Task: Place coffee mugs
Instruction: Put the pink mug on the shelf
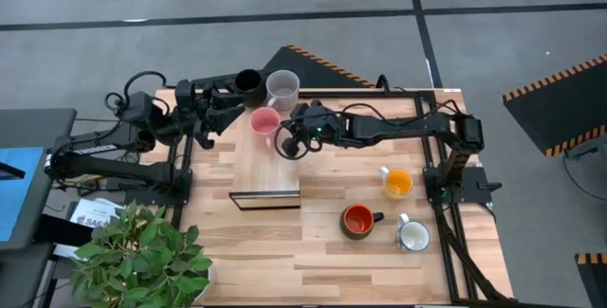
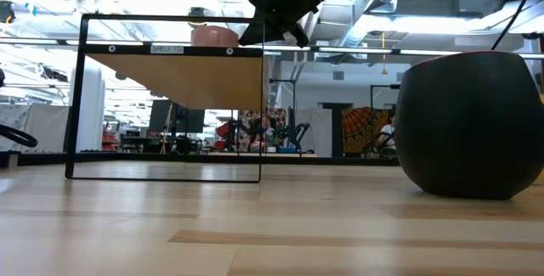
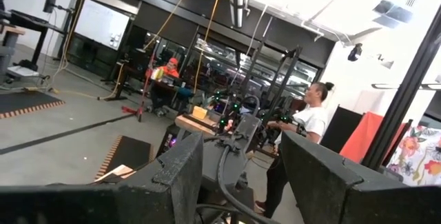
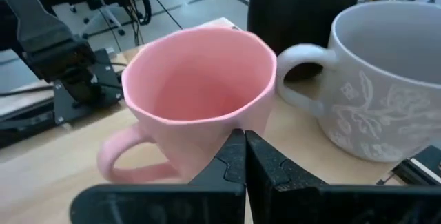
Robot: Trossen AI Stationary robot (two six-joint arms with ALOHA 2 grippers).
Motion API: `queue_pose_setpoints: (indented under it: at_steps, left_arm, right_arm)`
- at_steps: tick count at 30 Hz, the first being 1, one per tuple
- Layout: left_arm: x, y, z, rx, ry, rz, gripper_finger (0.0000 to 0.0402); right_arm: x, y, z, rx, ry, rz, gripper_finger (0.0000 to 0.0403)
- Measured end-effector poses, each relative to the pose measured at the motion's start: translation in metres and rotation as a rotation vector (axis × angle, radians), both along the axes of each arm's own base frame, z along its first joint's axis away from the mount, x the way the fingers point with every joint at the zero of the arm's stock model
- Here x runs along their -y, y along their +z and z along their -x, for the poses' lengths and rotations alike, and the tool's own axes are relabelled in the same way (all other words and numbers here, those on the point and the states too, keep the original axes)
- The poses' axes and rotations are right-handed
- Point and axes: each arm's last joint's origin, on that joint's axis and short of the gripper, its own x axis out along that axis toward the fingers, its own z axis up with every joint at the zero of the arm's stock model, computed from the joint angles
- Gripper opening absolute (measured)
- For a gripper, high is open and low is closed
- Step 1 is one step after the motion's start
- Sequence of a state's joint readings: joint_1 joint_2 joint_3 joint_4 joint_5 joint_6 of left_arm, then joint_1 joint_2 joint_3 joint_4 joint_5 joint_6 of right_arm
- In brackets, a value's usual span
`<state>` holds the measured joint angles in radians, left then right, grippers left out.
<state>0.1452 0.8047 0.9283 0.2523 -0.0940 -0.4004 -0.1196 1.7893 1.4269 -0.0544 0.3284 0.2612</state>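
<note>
Sitting on the raised wooden shelf: the pink mug (image 4: pixel 200 107), with two more mugs lined up just behind it.

Faceted rim, matte pink, handle sticking out sideways; just beside it are a pale grey mug (image 4: pixel 375 86) with a white floral print and a black mug (image 4: pixel 303 0). The right gripper (image 4: pixel 244 162) is right up against the pink one, fingers pressed together, nothing between them. The left gripper (image 1: pixel 211 109) hangs by the black mug, jaws apart. Orange-yellow mug (image 1: pixel 397 183), red-orange mug (image 1: pixel 358 220) and white mug (image 1: pixel 413 237) sit on the table (image 1: pixel 285 251).
</note>
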Motion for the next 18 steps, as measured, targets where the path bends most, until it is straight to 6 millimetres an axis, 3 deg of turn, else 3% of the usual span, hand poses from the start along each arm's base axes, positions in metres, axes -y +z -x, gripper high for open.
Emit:
queue_pose_setpoints:
  at_steps: [18]
  left_arm:
    - [0.0, 0.0, 0.0, 0.001, -0.002, 0.005, 0.018]
  right_arm:
    - [0.0028, 0.0074, -0.0029, 0.118, 0.006, -0.071, 0.0018]
